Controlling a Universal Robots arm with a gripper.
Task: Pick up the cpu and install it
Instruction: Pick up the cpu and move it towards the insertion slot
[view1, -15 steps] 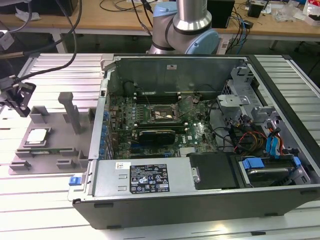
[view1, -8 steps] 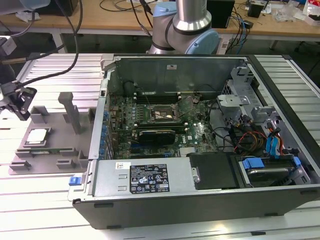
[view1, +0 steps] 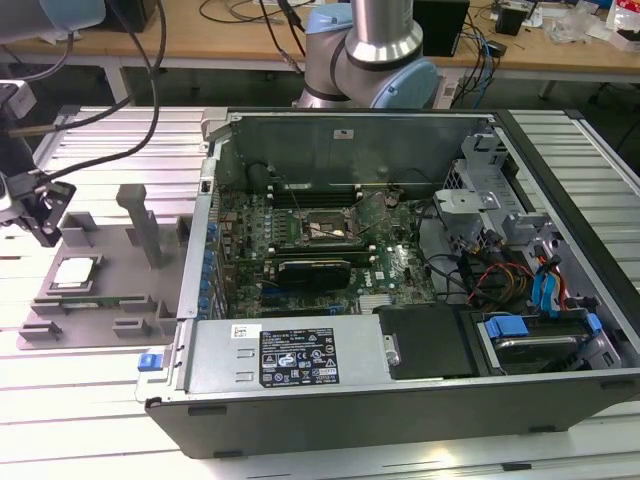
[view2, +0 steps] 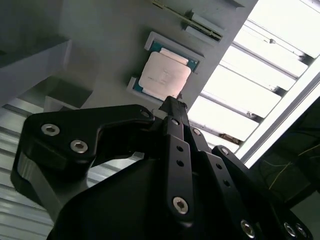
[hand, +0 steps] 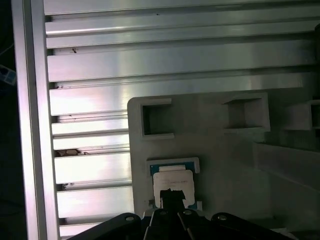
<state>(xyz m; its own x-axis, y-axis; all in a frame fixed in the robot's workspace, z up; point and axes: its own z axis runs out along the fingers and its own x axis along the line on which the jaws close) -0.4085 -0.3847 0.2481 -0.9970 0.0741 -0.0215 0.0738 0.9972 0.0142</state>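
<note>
The cpu (view1: 75, 272) is a small square chip with a silvery-white top, lying in a recess of the grey holder plate (view1: 110, 262) on the exterior view's left. My gripper (view1: 47, 232) hangs just above and beside it, apart from it. In both wrist views the black fingers meet in one tip, shut on nothing: the gripper (view2: 173, 102) points at the near edge of the cpu (view2: 164, 75), and the gripper (hand: 172, 194) overlaps part of the cpu (hand: 172, 179). The black socket frame (view1: 322, 229) sits on the motherboard inside the open computer case (view1: 400, 375).
A narrow green memory stick (view1: 100, 300) lies on the holder plate next to the cpu, and a grey upright post (view1: 140, 215) stands on it. The plate rests on a ribbed aluminium table (hand: 150, 65). Cables, a drive cage and a black card crowd the case.
</note>
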